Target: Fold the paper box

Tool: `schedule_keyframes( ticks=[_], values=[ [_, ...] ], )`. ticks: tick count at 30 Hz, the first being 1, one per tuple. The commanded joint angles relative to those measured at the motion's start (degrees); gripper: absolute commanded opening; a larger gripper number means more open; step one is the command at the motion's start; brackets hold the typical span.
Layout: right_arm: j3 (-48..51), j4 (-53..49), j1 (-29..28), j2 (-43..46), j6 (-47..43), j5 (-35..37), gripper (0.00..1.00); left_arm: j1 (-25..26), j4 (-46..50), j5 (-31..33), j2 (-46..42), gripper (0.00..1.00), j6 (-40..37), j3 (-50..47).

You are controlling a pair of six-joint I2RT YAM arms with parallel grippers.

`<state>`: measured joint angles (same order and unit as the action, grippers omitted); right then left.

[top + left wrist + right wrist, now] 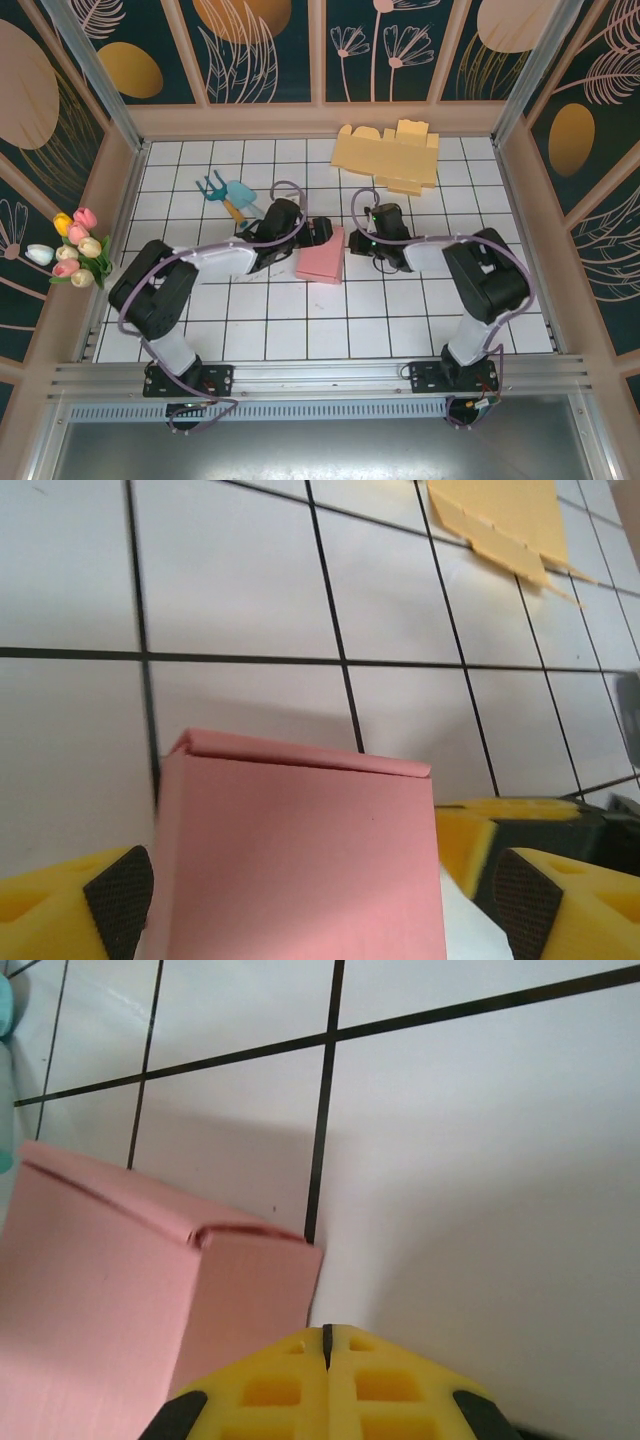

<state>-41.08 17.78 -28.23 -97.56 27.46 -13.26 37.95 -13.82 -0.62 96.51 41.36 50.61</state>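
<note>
The box (pixel 322 255) sits mid counter (pixel 400 310), looking nearly closed. My left jaws are released astride it (pads clear of both sides), and my right jaws are clenched on nothing just to its right. I judge the last flap is in hand: next calls for pressing its lip flat without shoving the box. The yellow sheet (pixel 388 155) lies well apart; the teal tools (pixel 232 197) crowd my left wrist.

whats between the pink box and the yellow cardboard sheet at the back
Bare white tile between pink box and yellow cardboard sheet, shown in the left wrist view; in the top view the right arm's cable loops over that stretch.
</note>
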Motion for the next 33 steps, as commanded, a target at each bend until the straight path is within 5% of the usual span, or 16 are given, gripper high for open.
schedule_keyframes(
  ticks=[1,4,11,33],
  values=[
    [4.03,-2.17,-0.52,7.12,-0.33,0.73,0.00,-0.45,2.34,8.24,-4.29,0.91,1.87,-4.17],
    [7.99,-3.68,-1.48,12.90,1.71,-0.55,0.00,-0.44,0.64,8.56,-7.58,0.91,2.46,-9.31],
    [13.33,-3.36,-7.48,19.06,3.09,-1.24,0.00,0.08,-9.62,-1.56,-11.03,0.88,5.86,-18.76],
    [13.41,10.21,-14.24,8.37,7.31,-4.22,0.00,3.64,-14.77,-3.33,-7.26,0.86,9.42,-19.42]
  ],
)
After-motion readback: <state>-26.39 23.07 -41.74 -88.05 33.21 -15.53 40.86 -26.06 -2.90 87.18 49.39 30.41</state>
